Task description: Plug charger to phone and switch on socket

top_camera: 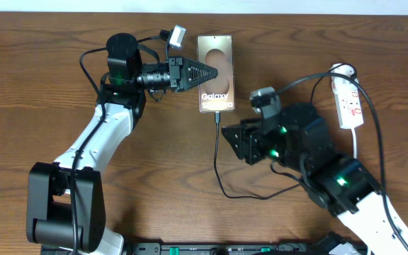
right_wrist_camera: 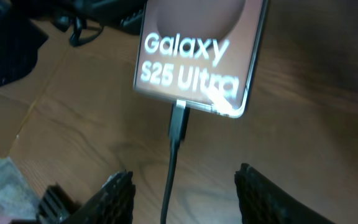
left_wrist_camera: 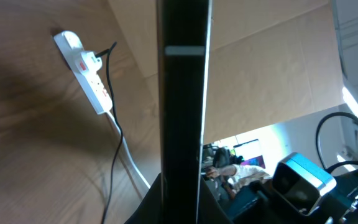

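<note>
Charger tip in phone's lower edge, top centre. R pincer wide, just short of it. L pincer above phone, not touching it; gap can't tell. Socket upper right, nxt.

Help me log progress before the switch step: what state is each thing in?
phone, face up, charger plugged into bottom edge
charger, tip in phone, cable slack
socket, switch position too small to tell
left hand, above the phone; grip unclear
right hand, open, empty
</note>
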You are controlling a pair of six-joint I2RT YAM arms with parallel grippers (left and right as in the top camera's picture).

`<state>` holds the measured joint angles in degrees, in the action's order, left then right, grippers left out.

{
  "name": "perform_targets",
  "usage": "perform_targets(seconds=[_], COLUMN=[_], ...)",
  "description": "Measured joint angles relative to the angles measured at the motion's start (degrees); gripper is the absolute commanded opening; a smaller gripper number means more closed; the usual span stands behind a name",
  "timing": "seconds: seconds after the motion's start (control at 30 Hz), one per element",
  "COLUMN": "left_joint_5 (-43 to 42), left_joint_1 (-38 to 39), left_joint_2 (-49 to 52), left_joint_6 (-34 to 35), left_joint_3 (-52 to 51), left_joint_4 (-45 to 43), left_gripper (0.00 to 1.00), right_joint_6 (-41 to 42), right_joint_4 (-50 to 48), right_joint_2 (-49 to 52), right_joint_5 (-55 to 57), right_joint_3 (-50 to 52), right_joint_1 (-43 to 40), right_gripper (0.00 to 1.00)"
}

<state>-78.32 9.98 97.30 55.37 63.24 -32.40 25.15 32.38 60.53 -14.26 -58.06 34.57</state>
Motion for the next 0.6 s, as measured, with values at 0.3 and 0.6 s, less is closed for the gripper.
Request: perform_targets(seconds=[0.3,0.6], left_joint_5=[0.0,0.0], left_joint_1=[0.0,0.0], left_joint_2=[0.0,0.0], left_joint_6=[-4.7,-6.4], left_joint_3=[0.0,0.0], left_joint_4=[0.0,0.0], left_gripper=[0.07,0.07], right_joint_6=[0.0,2.0], right_joint_4=[5.0,0.7], right_joint_2=[0.2,8.7], right_joint_5=[2.8,10.8], right_joint_3=[0.0,-0.1], right_joint_1=[1.7,10.3], right_gripper=[0.67,0.34])
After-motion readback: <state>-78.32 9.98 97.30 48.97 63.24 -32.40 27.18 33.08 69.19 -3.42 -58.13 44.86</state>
